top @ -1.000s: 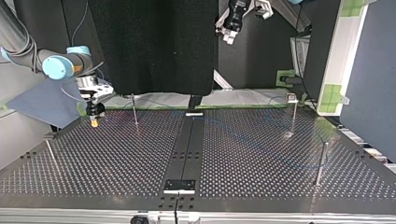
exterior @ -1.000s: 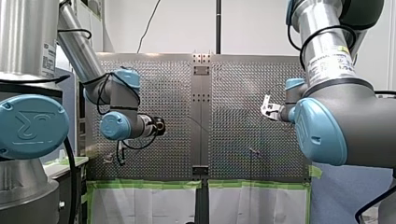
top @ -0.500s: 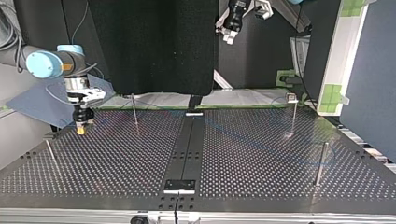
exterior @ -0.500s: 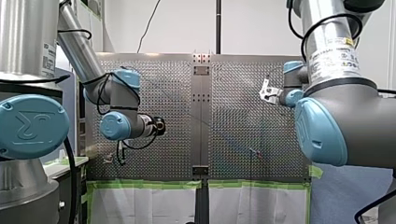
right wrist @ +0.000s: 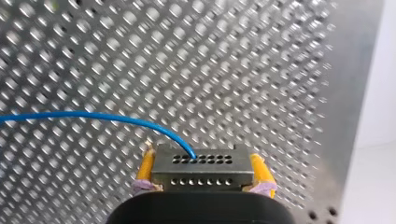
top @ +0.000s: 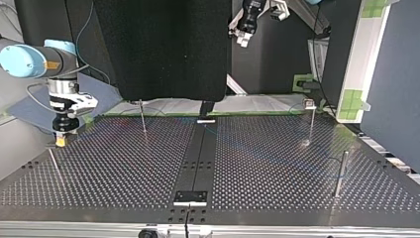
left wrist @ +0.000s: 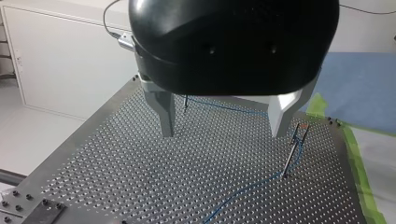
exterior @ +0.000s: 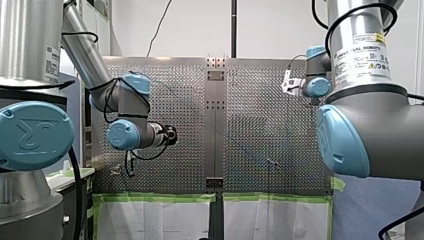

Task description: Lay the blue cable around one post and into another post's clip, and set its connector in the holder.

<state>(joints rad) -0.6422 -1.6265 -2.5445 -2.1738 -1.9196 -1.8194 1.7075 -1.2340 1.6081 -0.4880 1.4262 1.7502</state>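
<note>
The right jaws gripped the connector (right wrist: 201, 170), its long axis nine-to-three, blue cable (right wrist: 93, 114) trailing toward nine o'clock; the left jaws gaped empty.

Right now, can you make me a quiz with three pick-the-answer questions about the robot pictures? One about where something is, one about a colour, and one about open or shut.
1. Where is the connector?
A) in the holder
B) between my right gripper's yellow pads
C) hanging from a post

2. What colour is the cable?
A) red
B) green
C) blue

3. How is my left gripper?
A) open, with nothing between its fingers
B) shut on the cable
C) shut on a post

Answers:
1 B: the right wrist view shows the pads pressed on both its sides.
2 C: a blue line runs out of the connector.
3 A: the left wrist view shows the fingers wide apart, gripping nothing.
</note>
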